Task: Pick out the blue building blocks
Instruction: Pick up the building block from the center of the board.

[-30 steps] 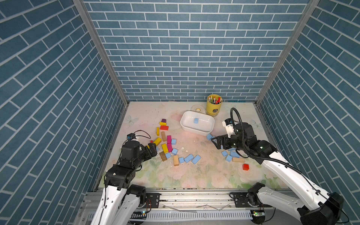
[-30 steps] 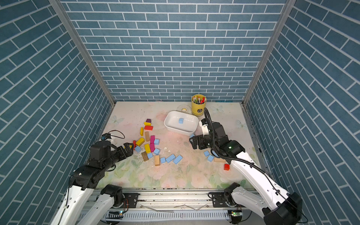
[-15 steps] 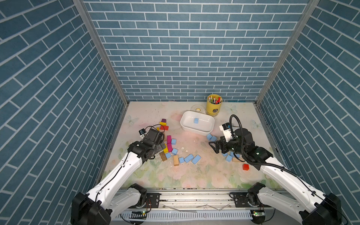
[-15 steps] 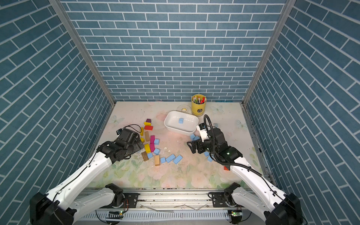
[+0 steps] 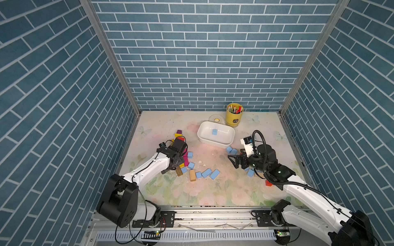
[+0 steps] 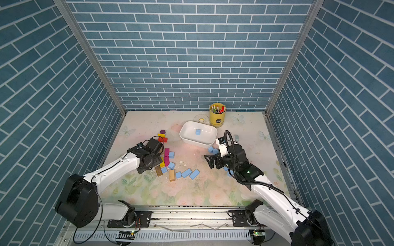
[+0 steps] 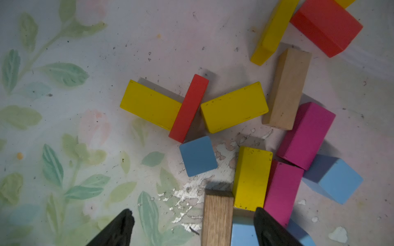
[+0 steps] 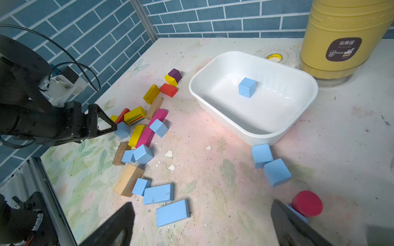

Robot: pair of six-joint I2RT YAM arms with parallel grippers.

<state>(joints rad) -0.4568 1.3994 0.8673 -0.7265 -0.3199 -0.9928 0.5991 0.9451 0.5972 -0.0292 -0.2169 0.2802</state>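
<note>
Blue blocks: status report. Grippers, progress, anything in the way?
Left gripper open, low over table; right gripper open, empty. One blue block in white tray, rest outside it. Red block and yellow block crowd blue cube near left gripper.

I'm looking into a cell closed in at the back and both sides by walls [image 5: 209,53] papered in a teal-blue brick pattern with pale mortar lines, and bare metal corner posts [image 5: 112,57] run down where they meet. The tabletop [image 5: 202,191] is printed with faded pink flowers, green leaves and butterflies, speckled with dirt, and its coating has flaked away in white patches [image 7: 187,191]. A metal rail [image 5: 213,215] runs along the near edge, and the light is even, with soft shadows.
</note>
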